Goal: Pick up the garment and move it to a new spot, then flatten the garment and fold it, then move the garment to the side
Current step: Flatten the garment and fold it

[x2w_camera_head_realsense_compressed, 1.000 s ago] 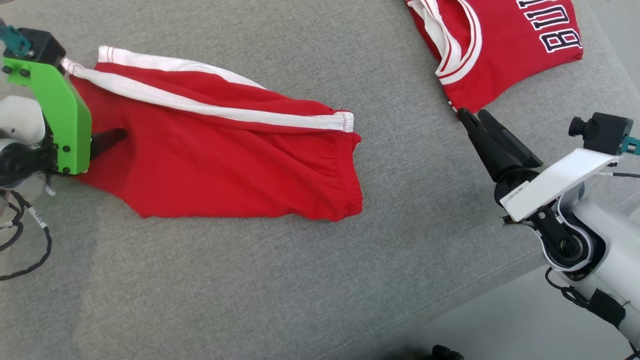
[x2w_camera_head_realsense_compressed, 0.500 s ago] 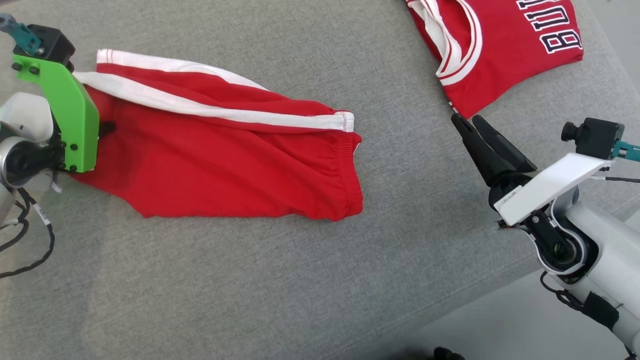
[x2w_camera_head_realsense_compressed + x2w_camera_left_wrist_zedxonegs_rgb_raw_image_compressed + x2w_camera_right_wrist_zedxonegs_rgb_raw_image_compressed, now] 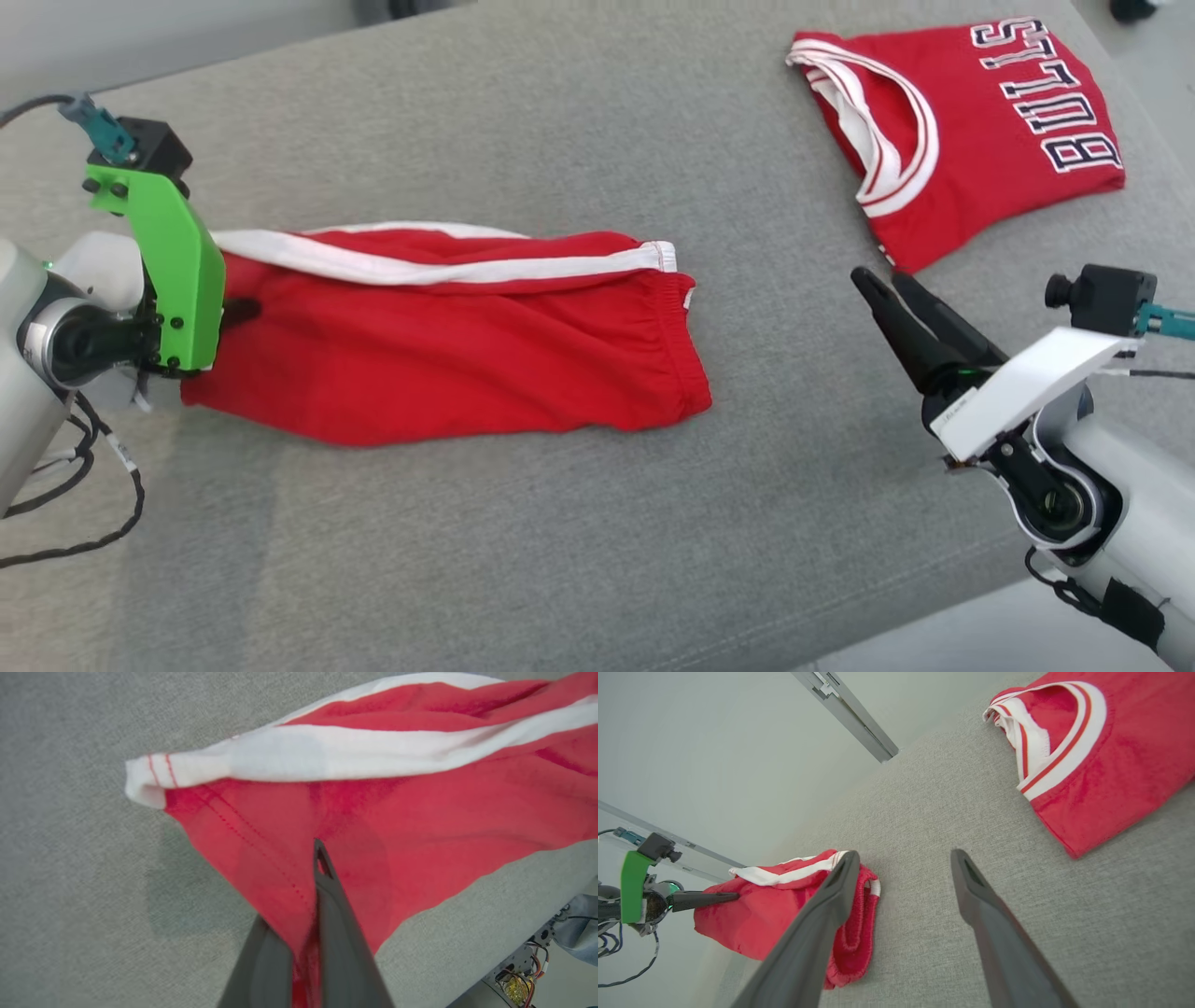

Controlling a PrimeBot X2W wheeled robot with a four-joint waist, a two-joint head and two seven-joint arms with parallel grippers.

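Grey upholstery [image 3: 523, 560] spreads under everything. On its left half the red shorts [image 3: 448, 345] lie stretched out, one leg hem pinched tight by the left gripper [image 3: 241, 311]. The right gripper [image 3: 905, 854] hovers with fingers parted, holding nothing, near a red jersey [image 3: 990, 159].

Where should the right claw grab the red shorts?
Probably best: pinch the red shorts by the elastic waistband, coming in from the right; that thick gathered edge faces the open right claw, opposite the hem end the left claw holds.
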